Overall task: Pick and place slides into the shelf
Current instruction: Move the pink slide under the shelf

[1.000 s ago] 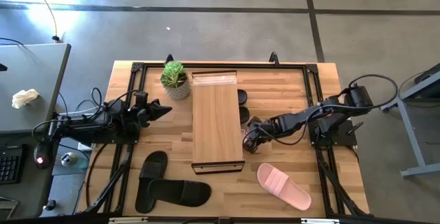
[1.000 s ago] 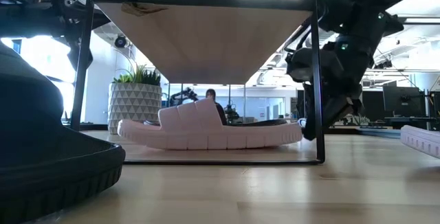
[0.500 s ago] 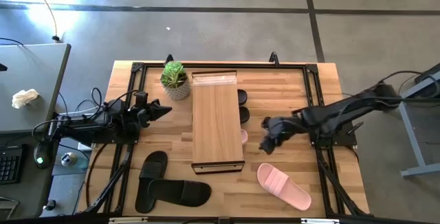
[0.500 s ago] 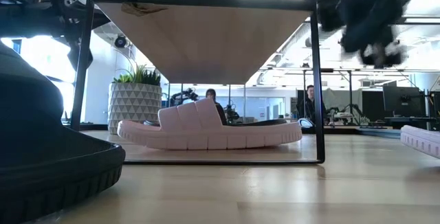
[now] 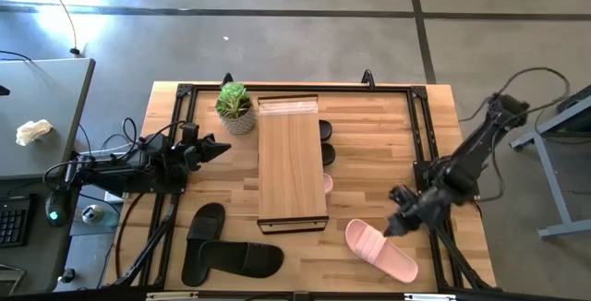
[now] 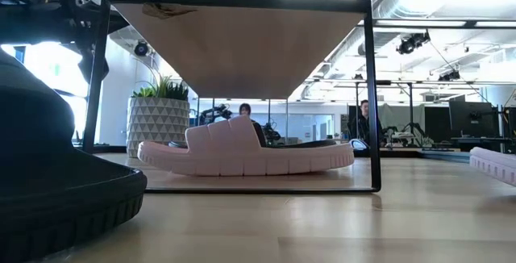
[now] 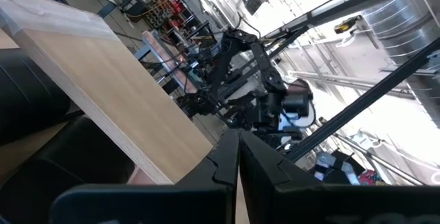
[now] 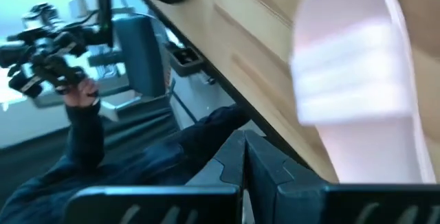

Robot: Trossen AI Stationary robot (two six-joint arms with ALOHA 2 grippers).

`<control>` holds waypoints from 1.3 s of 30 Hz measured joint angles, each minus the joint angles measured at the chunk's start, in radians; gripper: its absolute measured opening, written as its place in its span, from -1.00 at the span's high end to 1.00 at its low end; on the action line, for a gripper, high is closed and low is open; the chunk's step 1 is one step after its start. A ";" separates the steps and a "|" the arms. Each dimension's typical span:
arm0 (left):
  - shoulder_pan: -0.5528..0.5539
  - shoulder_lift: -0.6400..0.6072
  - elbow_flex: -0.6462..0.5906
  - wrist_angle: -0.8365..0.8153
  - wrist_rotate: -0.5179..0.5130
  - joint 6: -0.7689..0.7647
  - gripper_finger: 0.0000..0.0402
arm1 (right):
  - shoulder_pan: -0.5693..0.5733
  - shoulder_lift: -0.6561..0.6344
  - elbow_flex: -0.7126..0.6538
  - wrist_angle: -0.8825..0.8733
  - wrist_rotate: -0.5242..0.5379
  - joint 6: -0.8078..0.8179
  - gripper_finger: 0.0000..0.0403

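Left gripper (image 5: 222,148): fingers pressed together, empty, parked at the table's left side beside the potted plant (image 5: 235,107).

Two black slides (image 5: 222,250): matte, wide-strapped, lying at the near left of the table.

Shelf (image 5: 291,161): long light-wood rack, bare plank top, mid-table.

Pink slide (image 6: 242,152): on the lower tier, ribbed strap.

Second pink slide (image 5: 380,250): pale, on the table right of the shelf.

Right gripper (image 5: 399,225): closed, empty, well above the table near that slide.
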 joint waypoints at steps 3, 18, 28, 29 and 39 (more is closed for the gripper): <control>0.000 0.000 0.000 0.000 0.000 0.000 0.99 | 0.126 0.047 0.000 0.005 0.106 0.147 1.00; 0.000 0.000 0.000 0.001 0.000 -0.002 0.99 | 0.233 0.437 0.000 0.143 0.310 0.388 0.20; 0.000 0.000 0.000 0.001 0.000 -0.003 0.99 | 0.255 0.476 0.000 0.253 0.378 0.388 0.04; 0.000 0.000 0.000 0.001 0.000 -0.003 0.99 | 0.262 0.470 0.000 0.251 0.377 0.390 0.04; 0.000 0.000 0.000 0.001 0.000 -0.003 0.99 | 0.225 0.466 0.000 0.159 0.360 0.398 0.04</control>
